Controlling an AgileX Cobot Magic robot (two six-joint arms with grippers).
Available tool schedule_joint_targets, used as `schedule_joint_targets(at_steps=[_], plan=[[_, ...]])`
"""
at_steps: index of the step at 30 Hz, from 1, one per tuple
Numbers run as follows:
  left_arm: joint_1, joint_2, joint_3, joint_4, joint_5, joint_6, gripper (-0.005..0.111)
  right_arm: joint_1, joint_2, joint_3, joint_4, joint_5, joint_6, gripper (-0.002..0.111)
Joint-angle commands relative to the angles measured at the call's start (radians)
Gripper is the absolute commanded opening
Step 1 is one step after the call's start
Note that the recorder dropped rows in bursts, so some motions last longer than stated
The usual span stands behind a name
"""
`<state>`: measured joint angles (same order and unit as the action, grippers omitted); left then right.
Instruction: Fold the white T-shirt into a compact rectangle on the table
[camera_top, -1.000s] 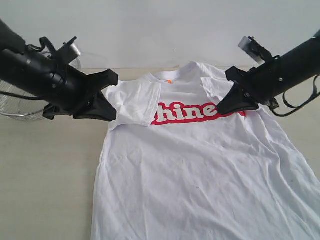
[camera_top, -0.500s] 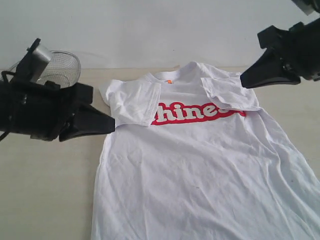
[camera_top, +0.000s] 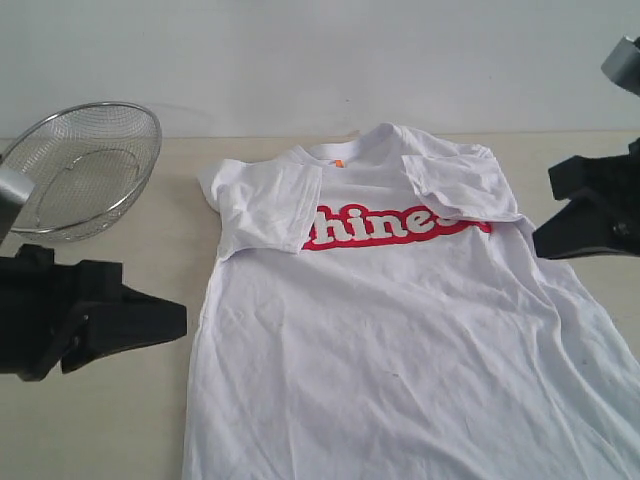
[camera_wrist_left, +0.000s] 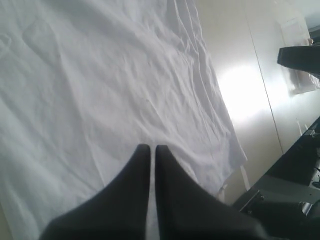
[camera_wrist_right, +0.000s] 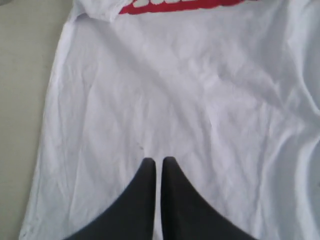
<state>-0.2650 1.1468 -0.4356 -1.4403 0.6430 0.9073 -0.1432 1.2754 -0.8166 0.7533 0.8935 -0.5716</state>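
The white T-shirt (camera_top: 380, 340) lies chest-up on the table (camera_top: 110, 420), red lettering across the chest, both sleeves folded inward over the body. My left gripper (camera_top: 180, 322) hovers at the shirt's left side edge, shut and holding nothing. My right gripper (camera_top: 538, 245) is at the shirt's right side near the folded sleeve, shut and empty. In the left wrist view the shirt (camera_wrist_left: 100, 85) fills the picture beyond the shut left gripper (camera_wrist_left: 152, 147). In the right wrist view the right gripper (camera_wrist_right: 158, 161) is shut over the shirt's plain lower body (camera_wrist_right: 190, 100).
A steel mesh bowl (camera_top: 85, 165) stands tilted at the back left of the table. A pale wall rises behind the table's far edge. Bare tabletop (camera_wrist_right: 20, 100) lies beside the shirt's side edge.
Both grippers have left the folded sleeves and drawn back outward and toward the near side, the left to the shirt's left edge, the right to its right edge. The shirt has stayed still.
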Motion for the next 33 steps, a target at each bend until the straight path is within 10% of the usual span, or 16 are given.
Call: schedule_joint_targets(at_steps=[1,9,28,33], plan=[[-0.004,-0.059,0.048,0.013,0.000,0.009,0.004,-0.105,-0.009,0.047,0.021,-0.031,0.012,0.000],[0.005,-0.056,0.067,0.318,-0.091,-0.222,0.058,-0.266,-0.009,0.049,0.050,-0.016,-0.009,0.000],[0.060,-0.052,0.193,0.214,-0.014,-0.257,0.054,-0.112,-0.007,0.229,-0.005,-0.032,-0.064,0.001],[0.060,-0.052,0.224,0.188,0.029,-0.237,0.054,-0.112,-0.010,0.229,-0.014,-0.030,-0.051,0.023]])
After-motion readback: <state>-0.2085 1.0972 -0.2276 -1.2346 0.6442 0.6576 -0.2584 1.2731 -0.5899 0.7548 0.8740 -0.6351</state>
